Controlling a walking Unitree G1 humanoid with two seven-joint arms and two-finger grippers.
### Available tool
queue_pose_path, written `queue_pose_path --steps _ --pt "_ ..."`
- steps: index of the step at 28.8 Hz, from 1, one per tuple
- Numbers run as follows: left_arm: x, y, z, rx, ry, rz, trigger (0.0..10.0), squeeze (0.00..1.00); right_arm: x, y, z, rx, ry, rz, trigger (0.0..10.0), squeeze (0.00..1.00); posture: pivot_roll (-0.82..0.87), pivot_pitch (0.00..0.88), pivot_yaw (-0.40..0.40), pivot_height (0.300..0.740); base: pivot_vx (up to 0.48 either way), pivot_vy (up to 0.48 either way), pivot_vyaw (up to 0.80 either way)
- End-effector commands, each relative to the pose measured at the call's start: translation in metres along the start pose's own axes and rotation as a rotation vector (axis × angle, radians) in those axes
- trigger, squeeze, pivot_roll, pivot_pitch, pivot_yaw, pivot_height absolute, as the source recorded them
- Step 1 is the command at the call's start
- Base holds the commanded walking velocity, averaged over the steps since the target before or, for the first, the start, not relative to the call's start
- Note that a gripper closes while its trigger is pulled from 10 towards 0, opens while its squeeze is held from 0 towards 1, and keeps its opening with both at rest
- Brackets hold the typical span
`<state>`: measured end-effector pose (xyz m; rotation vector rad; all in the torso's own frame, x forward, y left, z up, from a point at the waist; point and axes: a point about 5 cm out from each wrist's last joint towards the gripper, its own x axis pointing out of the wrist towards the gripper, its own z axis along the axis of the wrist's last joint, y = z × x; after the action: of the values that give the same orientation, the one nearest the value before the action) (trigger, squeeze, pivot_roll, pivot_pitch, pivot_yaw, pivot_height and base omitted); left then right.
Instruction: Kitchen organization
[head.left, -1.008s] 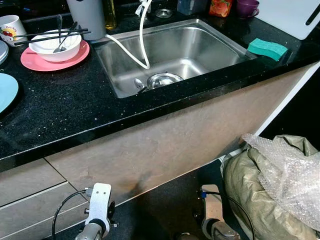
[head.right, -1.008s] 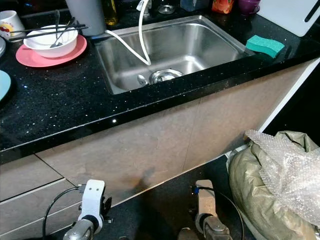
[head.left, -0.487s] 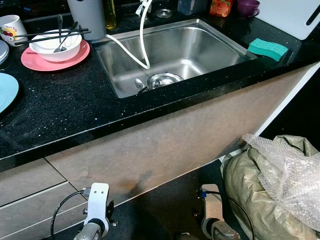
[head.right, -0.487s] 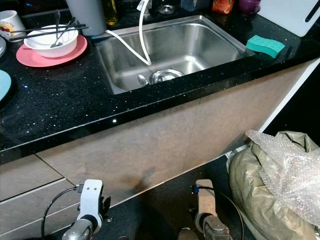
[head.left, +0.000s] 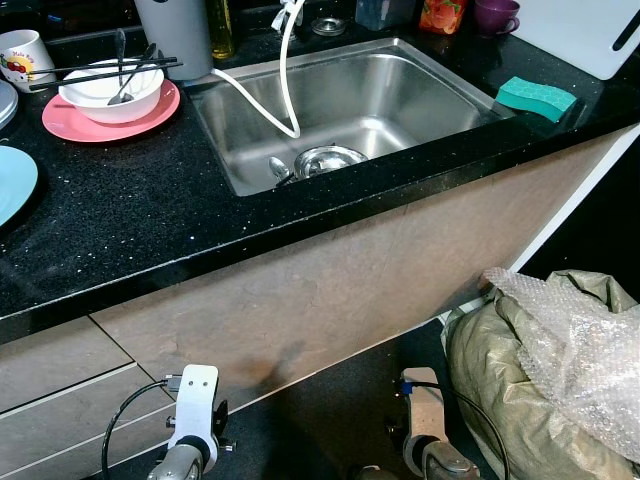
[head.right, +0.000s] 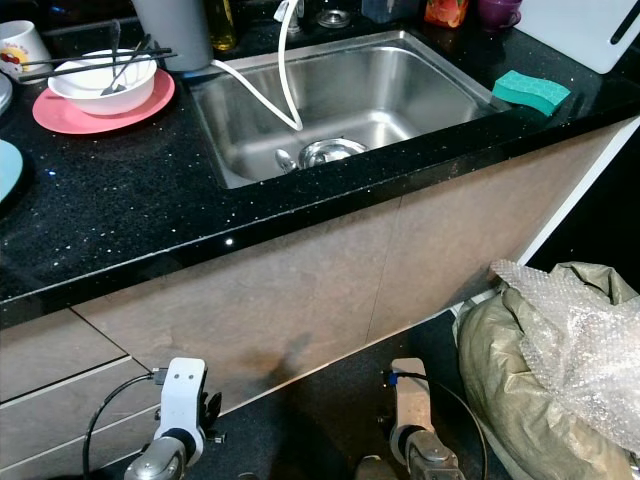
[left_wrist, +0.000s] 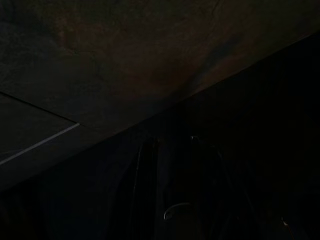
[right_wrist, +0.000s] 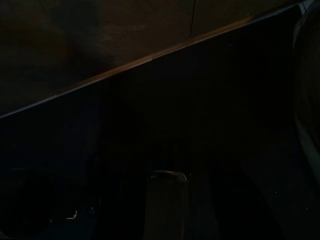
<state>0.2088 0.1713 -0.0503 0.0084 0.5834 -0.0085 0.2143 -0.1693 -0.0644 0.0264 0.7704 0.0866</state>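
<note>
On the black counter (head.left: 130, 220) at the back left, a white bowl (head.left: 105, 92) sits on a pink plate (head.left: 70, 122). Black chopsticks (head.left: 100, 72) lie across the bowl and a spoon stands in it. The steel sink (head.left: 400, 70) holds a small metal bowl (head.left: 328, 158) with a spoon (head.left: 278, 168) beside it. A white hose (head.left: 285, 80) hangs into the sink. A green sponge (head.left: 535, 97) lies on the counter to the sink's right. My left arm (head.left: 195, 415) and right arm (head.left: 425, 420) hang idle low in front of the cabinet. Both wrist views are very dark.
A light blue plate (head.left: 12, 182) and a printed mug (head.left: 22, 55) are at the far left. A grey canister (head.left: 175, 30), a purple cup (head.left: 495, 15) and a white board (head.left: 580, 30) stand at the back. A bag with bubble wrap (head.left: 560, 370) sits on the floor to the right.
</note>
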Motion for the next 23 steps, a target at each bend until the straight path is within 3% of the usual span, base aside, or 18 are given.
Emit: queue_pose_path --steps 1,6,23 --pt "-0.0034 0.0021 -0.0087 0.010 0.029 0.005 10.0 0.00 -0.0011 0.0015 -0.0049 -0.010 0.015 0.004 10.0 0.00 0.02 0.139 0.002 0.740 0.000 0.000 0.00" --pt "-0.0041 0.0024 -0.0092 0.020 0.026 0.003 10.0 0.00 -0.0014 0.0035 -0.0055 -0.028 0.011 0.027 10.0 0.00 0.02 0.133 0.002 0.740 0.000 0.000 0.19" --pt "-0.0034 -0.0002 -0.0072 0.038 0.018 -0.016 10.0 0.00 -0.0022 0.0015 -0.0067 -0.044 0.011 0.018 10.0 0.00 0.01 0.126 0.006 0.740 0.000 0.000 0.80"
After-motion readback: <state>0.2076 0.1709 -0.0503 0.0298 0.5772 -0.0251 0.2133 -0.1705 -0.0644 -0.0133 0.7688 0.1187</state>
